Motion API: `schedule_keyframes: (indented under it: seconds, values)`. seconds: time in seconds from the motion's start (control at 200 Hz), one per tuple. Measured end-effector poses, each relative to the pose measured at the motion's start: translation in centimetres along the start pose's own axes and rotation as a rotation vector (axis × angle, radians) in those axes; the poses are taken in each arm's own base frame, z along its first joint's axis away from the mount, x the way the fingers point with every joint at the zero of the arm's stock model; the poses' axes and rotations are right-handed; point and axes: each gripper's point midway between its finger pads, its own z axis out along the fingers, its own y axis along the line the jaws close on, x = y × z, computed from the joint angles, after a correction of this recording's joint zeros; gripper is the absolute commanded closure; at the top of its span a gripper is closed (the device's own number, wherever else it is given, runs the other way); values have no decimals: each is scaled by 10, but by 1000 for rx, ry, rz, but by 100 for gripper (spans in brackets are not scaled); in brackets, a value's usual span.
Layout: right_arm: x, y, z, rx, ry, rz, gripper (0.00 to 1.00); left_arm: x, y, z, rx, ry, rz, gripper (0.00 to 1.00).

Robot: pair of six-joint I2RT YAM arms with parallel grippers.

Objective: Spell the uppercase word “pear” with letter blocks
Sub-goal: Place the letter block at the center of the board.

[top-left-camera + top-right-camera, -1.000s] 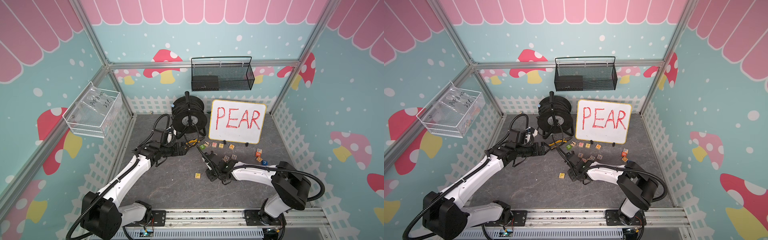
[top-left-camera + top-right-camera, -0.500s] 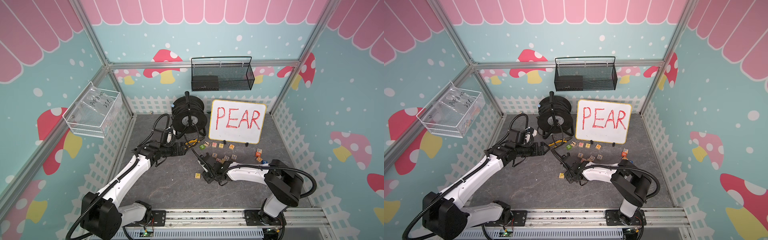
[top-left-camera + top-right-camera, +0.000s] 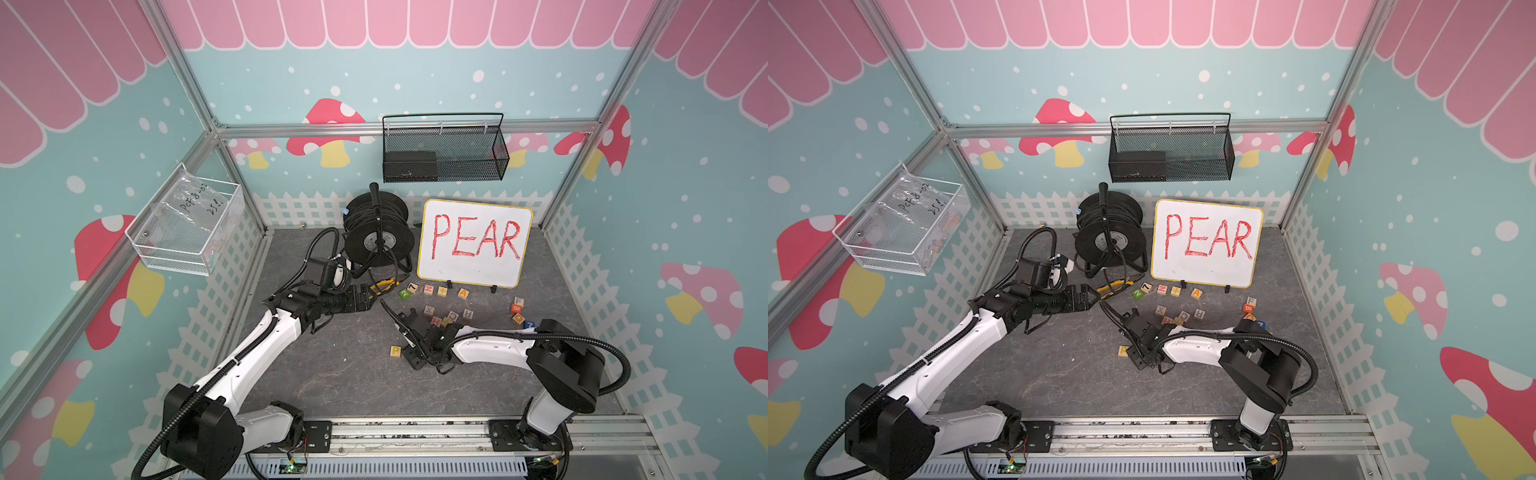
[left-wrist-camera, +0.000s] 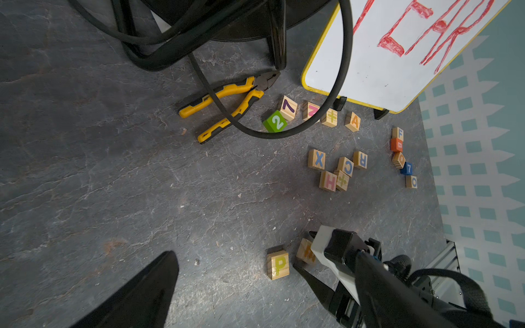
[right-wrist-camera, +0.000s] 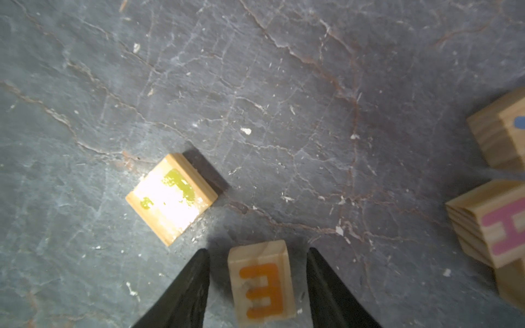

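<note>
The yellow P block lies alone on the grey floor. Just right of it stands the orange E block, between the fingers of my right gripper. The jaws are open, with a gap on each side of the block. The orange A block sits under the whiteboard. The blue R block is in the loose cluster behind. My left gripper hovers open and empty near the pliers.
A whiteboard with red PEAR and a black cable reel stand at the back. Yellow pliers lie under a hanging cable. Other digit, sign and letter blocks are scattered, with several more at the right.
My right gripper carried the E block left toward the P, set it down and opened its jaws. The left arm has not moved.
</note>
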Motion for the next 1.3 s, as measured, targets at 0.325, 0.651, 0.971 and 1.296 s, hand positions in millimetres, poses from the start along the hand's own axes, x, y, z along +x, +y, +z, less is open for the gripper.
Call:
schedule_keyframes:
  seconds: [0.325,0.651,0.971,1.296]
  values:
    - [21,-12,-9,62,22,50,43,-1,1,0,-3,-2,-4,1]
    - [29,-32,-13,169,15,138,43,-3,4,-1,-8,-6,-9,1]
    - [27,-49,-14,265,-22,201,42,-6,4,-3,-9,-15,-12,1]
    - [3,-60,-4,327,-74,256,42,-6,4,-3,-9,-14,-12,1]
